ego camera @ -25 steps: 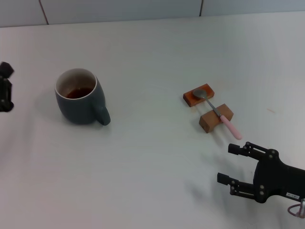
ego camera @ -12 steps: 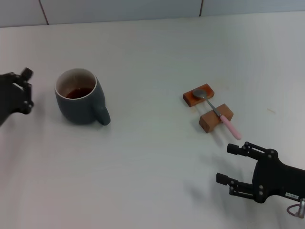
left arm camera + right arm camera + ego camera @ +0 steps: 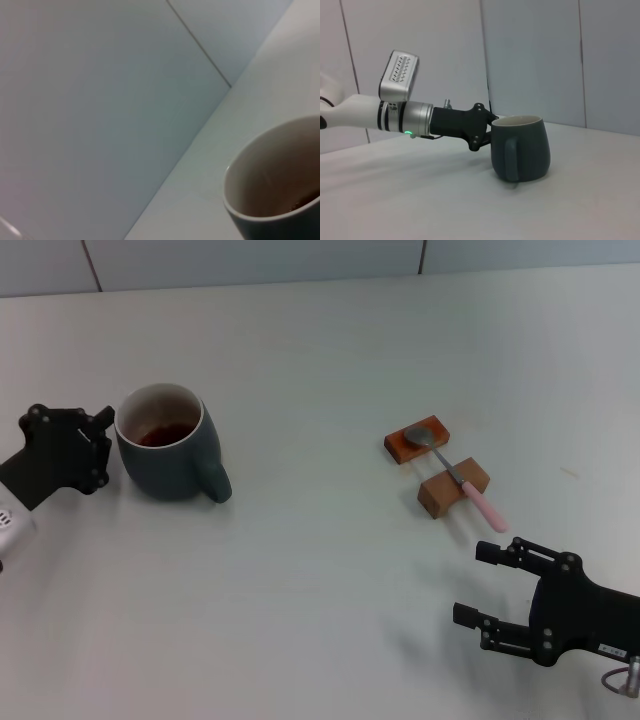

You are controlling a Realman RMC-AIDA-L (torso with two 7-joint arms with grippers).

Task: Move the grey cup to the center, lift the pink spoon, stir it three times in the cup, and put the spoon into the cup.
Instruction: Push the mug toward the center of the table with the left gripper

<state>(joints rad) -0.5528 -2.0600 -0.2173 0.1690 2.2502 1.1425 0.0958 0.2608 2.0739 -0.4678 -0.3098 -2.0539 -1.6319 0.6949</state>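
- Reaching the grey cup (image 3: 165,452) on the table's (image 3: 320,580) left, the left end effector (image 3: 98,445) sits beside it; its grip is empty, but whether it is closed cannot be told.
- Nothing is finished: the cup is uncentered, and the pink spoon (image 3: 458,476) rests on two brown blocks (image 3: 453,488).
- The right end effector (image 3: 487,585) waits spread, near right.

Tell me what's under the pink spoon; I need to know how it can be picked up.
Two brown blocks: the pink spoon has its metal bowl on the far block and its neck across the near block. The pink handle end overhangs the table. Contact underneath is hidden.
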